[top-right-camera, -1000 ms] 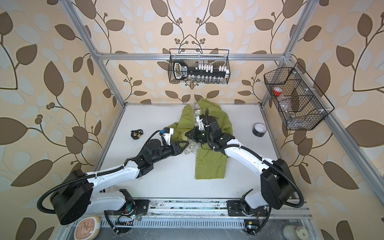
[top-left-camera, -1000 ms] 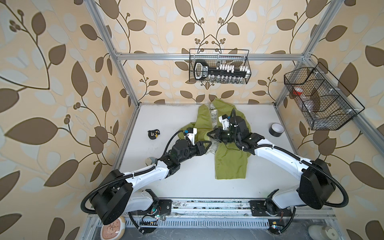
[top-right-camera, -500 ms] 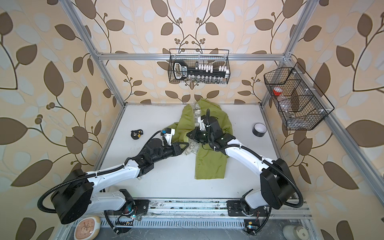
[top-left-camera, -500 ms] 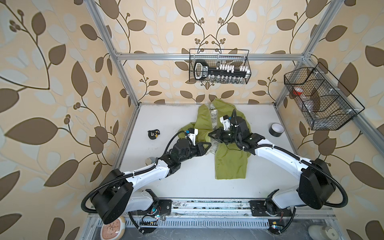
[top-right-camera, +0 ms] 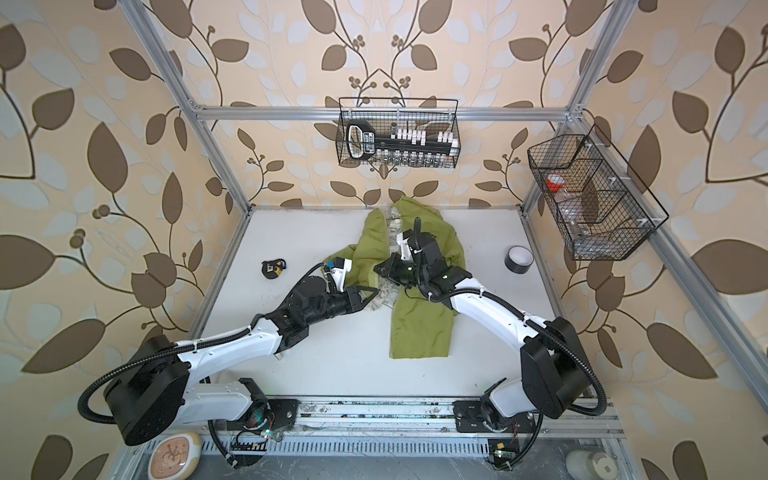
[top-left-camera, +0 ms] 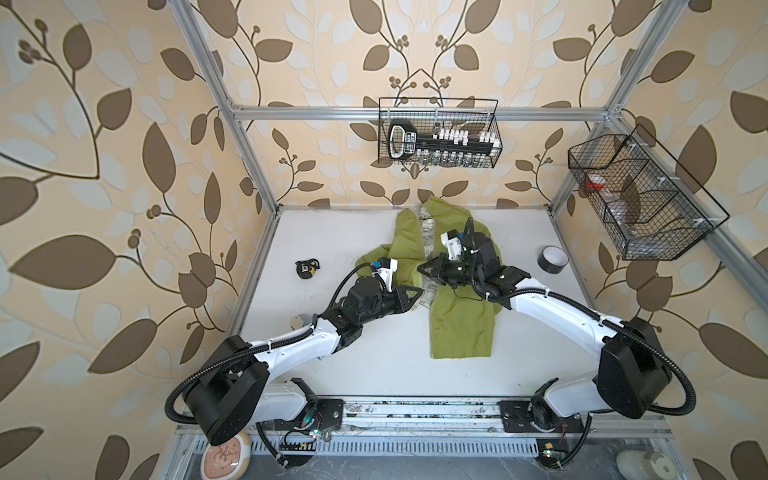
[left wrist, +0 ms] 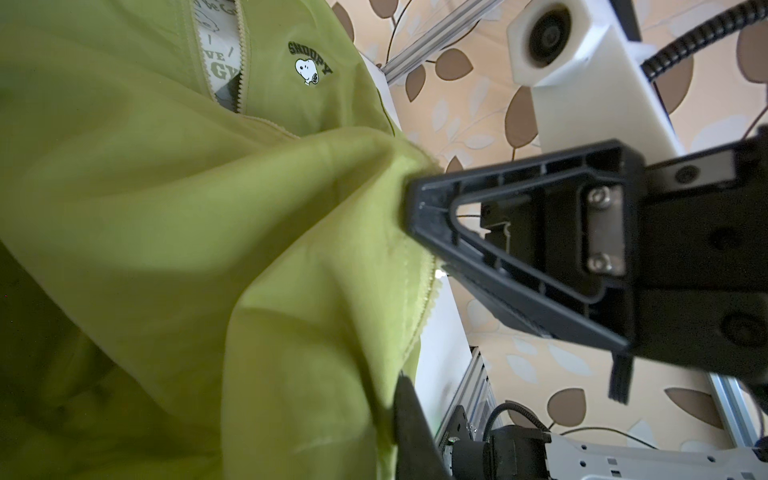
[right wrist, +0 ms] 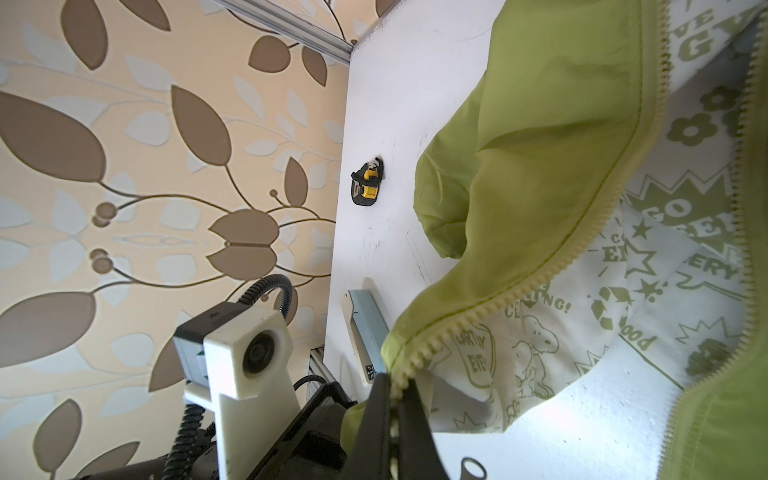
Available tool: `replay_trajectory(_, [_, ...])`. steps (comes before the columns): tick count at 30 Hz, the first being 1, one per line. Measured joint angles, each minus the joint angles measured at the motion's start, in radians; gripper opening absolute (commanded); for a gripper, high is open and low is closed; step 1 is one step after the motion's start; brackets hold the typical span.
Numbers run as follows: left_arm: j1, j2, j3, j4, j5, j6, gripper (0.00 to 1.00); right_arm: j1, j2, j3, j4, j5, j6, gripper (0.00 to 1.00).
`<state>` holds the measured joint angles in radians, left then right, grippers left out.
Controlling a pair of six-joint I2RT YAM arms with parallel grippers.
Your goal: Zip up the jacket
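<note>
Jaws, left gripper [right wrist: 397,380]: closing on the toothed zipper edge of 1 front panel.
Jaws, right gripper [left wrist: 417,210]: clenched on a bunched fold of green fabric beside a toothed edge.
Item: the jacket [top-left-camera: 461,328], lime-green, lying on the white table [top-left-camera: 374,365] toward the back wall. Front open, printed lining [right wrist: 623,291] exposed between 2 unjoined rows of teeth.
Step, judged: securing 1 front edge; zipping not begun.
Next move calls for drawing the 2 edges together and locating slider and pin, neither visible.
</note>
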<state>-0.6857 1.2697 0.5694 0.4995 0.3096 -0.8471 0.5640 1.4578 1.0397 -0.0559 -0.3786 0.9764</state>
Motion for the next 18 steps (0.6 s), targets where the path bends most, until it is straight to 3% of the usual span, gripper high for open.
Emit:
replay_trajectory(7, [0.0,0.003,0.005,-0.003,0.003,-0.005,0.0,-0.002,0.0,0.0,0.0,0.0,-0.001,0.0])
replay_trajectory(9, [0.0,0.003,0.005,-0.003,0.005,-0.008,0.0,-0.003,0.0,0.0,-0.004,0.002,-0.008,0.05])
replay_trajectory(14, [0.021,0.004,0.005,-0.001,0.037,-0.021,0.0,-0.008,-0.02,0.0,-0.068,0.052,-0.082,0.37])
replay_trajectory(18, [0.06,0.017,0.005,0.021,0.088,-0.047,0.0,-0.023,-0.064,-0.002,-0.15,0.139,-0.175,0.8])
